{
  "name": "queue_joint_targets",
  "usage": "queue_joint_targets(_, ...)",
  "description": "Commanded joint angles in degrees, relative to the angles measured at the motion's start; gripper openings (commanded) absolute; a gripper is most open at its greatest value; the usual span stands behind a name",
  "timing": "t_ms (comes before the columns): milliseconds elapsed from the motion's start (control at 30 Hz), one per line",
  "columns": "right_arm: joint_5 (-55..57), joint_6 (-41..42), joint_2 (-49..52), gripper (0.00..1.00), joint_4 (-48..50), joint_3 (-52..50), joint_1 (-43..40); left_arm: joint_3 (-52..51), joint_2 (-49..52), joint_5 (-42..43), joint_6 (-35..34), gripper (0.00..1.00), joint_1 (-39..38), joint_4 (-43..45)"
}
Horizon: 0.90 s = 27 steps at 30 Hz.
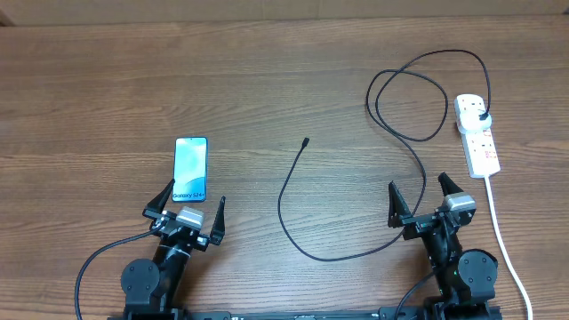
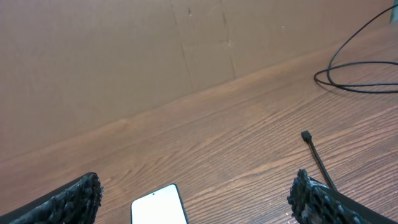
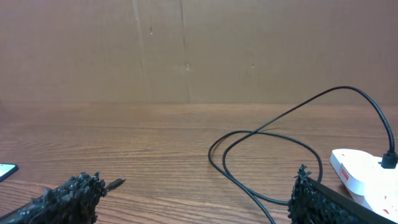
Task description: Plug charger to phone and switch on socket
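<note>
Overhead: your left gripper (image 1: 189,209) hovers well above the table (image 1: 267,53) with its jaws spread wide and nothing in them. The phone (image 1: 190,169) lies face up just ahead of it. Your right gripper (image 1: 419,197) is just as wide and empty. The charger cable (image 1: 281,200) snakes between the two arms. Its connector tip (image 1: 306,140) lies free, well apart from the phone. Its plug (image 1: 481,116) is already seated in the power strip (image 1: 480,142) at far right.

Left wrist: the phone's top edge (image 2: 159,208) shows between the fingertips (image 2: 81,199). The connector tip (image 2: 306,135) lies off to the right and is not gripped.

Right wrist: the cable loops (image 3: 267,140) ahead, and the power strip (image 3: 360,177) sits to the right with the plug (image 3: 390,160) in it. You cannot tell the switch position from here.

Step in hand, as judged: nothing started, so fetch the connector first. You need a narrow pinch just behind the tip, with the phone held steady by the other arm. Line the tip up with the port on the phone's near edge, and press the switch last.
</note>
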Motion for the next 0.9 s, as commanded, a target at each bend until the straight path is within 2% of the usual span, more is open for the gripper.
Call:
queue_joint_targets(0,0.7,-0.1,-0.5,1.0,0.2,-0.6,0.3,-0.2,-0.4,-0.5,0.9,1.0,0.4,0.1)
queue_joint_targets(867,0.7,-0.1,-0.5,1.0,0.2,-0.6,0.3,-0.2,-0.4,-1.2,0.8,1.0,0.4,0.2)
